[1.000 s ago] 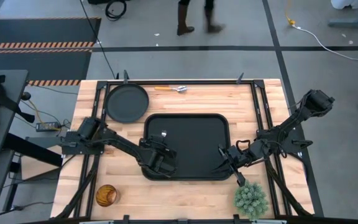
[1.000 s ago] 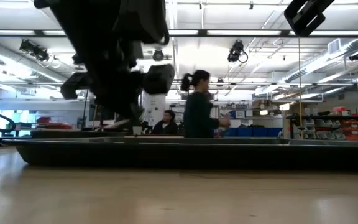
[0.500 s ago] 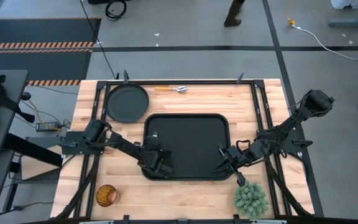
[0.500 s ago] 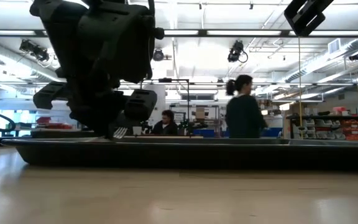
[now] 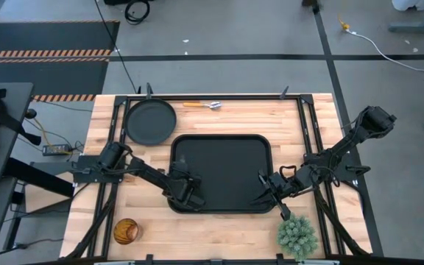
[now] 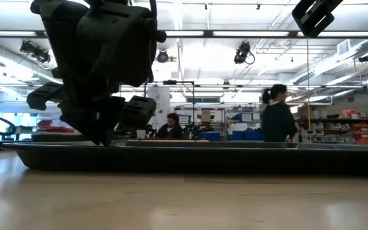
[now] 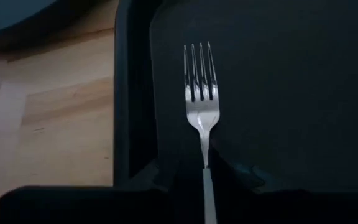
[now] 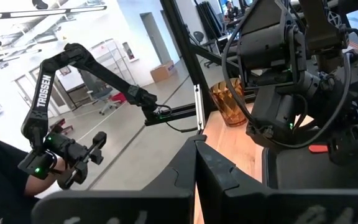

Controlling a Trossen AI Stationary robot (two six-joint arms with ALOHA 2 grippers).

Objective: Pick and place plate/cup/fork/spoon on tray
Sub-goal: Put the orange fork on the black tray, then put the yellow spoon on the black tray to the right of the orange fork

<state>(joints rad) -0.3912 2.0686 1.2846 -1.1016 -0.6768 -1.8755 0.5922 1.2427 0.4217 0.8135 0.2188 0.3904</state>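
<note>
1. I've got the left gripper (image 5: 183,184) low at the tray's (image 5: 256,147) lower-left corner, laying the fork (image 7: 200,102) flat inside; whether its fingers have released I cannot tell.
2. My right gripper (image 5: 272,190) waits clenched, lower right of centre.

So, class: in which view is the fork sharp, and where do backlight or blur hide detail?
Left wrist view: the fork is sharp on the tray, the wood beside it soft. Low view: bright ceiling lights leave the left gripper a dark silhouette. High view: evenly lit.
</note>
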